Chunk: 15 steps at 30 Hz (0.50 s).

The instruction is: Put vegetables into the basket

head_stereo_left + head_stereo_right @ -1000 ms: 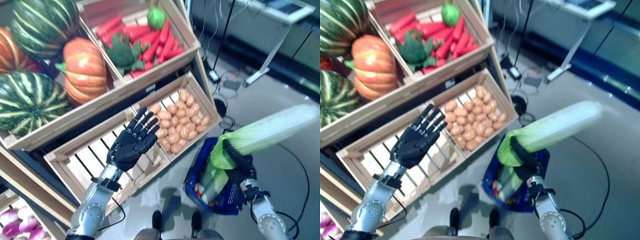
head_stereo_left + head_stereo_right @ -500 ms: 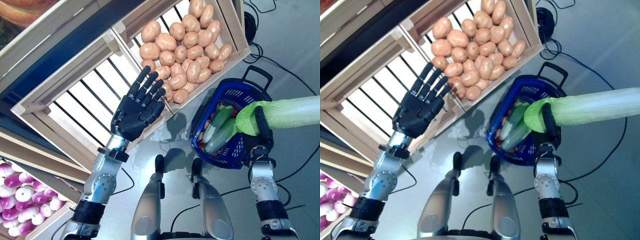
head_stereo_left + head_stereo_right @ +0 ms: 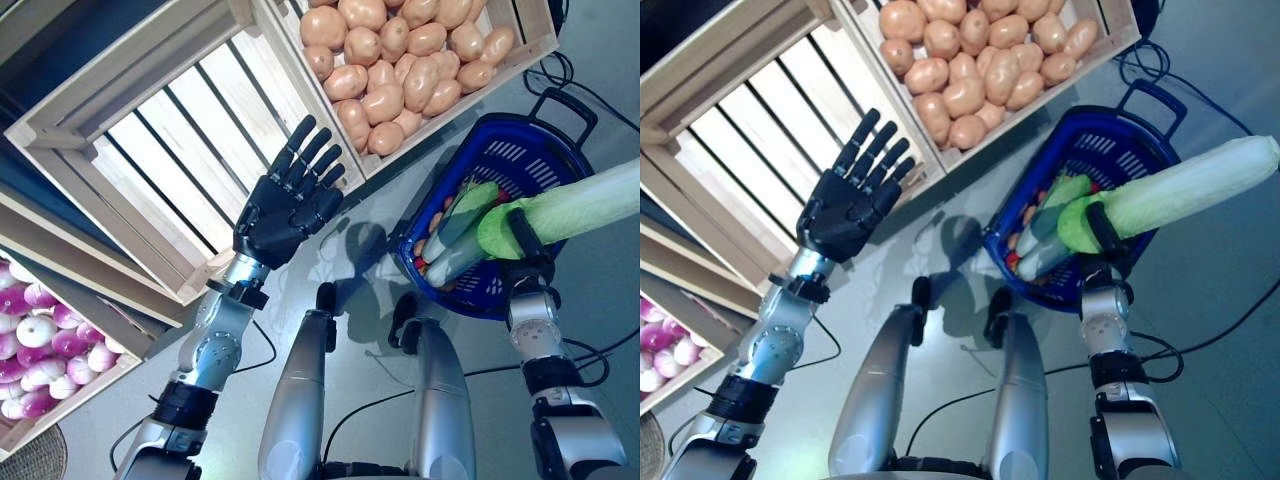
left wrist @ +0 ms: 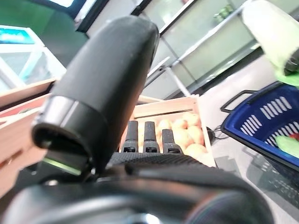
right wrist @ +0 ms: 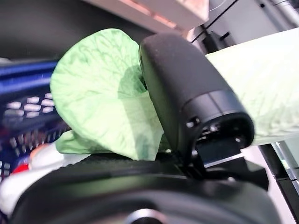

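My right hand (image 3: 527,250) is wrapped around the leafy green end of a long cabbage (image 3: 575,208), thumb curled over it (the right wrist view shows the grip clearly). The cabbage sits just above the near rim of the blue basket (image 3: 545,160); its long axis runs from my hand out past the basket's right side, pale end well beyond the rim. So as I read it the drop needs that pale end swung in over the basket, or it will hang across the rim. The basket already holds other vegetables (image 3: 455,235), which take up part of the space inside. My left hand (image 3: 285,205) is empty, fingers straight and spread, well left of the basket over the edge of an empty slatted crate (image 3: 150,140). Behind the basket is a crate of potatoes (image 3: 400,60). Far left of the basket, a bin of purple-and-white onions (image 3: 40,340).
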{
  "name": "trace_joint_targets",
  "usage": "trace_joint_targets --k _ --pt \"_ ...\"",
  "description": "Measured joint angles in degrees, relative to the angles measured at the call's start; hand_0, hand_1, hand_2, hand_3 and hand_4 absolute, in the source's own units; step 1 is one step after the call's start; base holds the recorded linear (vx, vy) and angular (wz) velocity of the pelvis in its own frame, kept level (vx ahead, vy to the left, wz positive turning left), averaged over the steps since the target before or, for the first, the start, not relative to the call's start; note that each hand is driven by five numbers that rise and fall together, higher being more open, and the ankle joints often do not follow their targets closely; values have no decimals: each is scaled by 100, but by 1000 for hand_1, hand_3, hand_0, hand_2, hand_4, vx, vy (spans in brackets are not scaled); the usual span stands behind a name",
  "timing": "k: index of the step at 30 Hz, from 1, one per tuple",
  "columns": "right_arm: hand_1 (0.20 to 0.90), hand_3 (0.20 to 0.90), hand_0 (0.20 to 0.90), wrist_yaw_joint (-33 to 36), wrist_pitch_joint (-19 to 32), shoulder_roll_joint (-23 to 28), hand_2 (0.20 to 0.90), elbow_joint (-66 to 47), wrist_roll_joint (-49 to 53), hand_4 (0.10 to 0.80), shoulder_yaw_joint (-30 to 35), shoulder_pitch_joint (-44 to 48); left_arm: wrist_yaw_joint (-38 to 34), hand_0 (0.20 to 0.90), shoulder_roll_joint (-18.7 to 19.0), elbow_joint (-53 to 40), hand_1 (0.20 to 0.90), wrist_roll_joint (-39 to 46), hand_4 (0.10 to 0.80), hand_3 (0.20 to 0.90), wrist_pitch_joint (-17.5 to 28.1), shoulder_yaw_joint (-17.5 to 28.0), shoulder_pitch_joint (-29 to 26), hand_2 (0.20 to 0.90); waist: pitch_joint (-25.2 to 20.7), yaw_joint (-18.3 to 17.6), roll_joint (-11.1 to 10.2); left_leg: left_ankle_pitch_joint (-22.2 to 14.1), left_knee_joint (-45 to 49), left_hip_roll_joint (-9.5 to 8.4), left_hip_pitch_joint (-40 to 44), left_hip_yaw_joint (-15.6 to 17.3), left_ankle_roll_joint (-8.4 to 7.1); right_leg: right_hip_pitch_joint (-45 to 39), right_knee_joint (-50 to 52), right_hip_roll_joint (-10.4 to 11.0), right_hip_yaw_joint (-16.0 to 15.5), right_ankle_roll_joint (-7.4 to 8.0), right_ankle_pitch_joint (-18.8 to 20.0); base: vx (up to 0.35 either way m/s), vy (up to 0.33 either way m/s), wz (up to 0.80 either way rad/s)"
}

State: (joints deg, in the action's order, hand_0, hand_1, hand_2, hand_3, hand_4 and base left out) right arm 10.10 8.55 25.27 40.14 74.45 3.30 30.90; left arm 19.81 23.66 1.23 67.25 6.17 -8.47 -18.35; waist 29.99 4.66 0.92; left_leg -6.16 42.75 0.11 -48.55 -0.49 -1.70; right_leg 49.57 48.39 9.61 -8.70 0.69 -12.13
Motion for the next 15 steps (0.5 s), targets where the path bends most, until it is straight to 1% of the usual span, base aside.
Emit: trace_joint_targets --k 2,7,10,13,15 --pt "300 300 300 -4 -140 52 300 100 6 400 -1 123 -44 900 -2 11 900 48 800 900 3 1 9 900 1 0 2 -16 151 -15 -176 -87 -14 150 118 10 -13 -11 -12 101 -50 3" --pt "300 300 300 -5 -684 127 300 425 -75 400 -54 287 -95 900 4 59 900 47 800 900 -2 -7 4 900 1 112 2 -20 312 -32 -384 -140 -24 354 292 -4 -6 -36 -24 42 -63 3" --pt "300 300 300 20 -1052 132 300 850 -197 400 -210 487 -96 900 7 70 900 46 800 900 -68 -12 -7 900 1 141 2 -20 364 -123 -466 -264 -27 413 318 -10 -36 -46 -29 19 -25 4" --pt "300 300 300 33 -1121 126 300 1034 -142 400 -233 511 -120 900 7 71 900 48 800 900 -137 -13 -15 900 1 191 2 -53 437 -135 -480 -251 -65 428 395 16 -26 -66 -58 35 11 -1" --pt "300 300 300 32 -1118 120 300 1120 49 400 -205 539 -130 900 6 73 900 52 800 900 -182 -15 -18 900 1 207 2 -81 489 -137 -486 -248 -62 425 432 18 -22 -60 -76 16 13 -1"
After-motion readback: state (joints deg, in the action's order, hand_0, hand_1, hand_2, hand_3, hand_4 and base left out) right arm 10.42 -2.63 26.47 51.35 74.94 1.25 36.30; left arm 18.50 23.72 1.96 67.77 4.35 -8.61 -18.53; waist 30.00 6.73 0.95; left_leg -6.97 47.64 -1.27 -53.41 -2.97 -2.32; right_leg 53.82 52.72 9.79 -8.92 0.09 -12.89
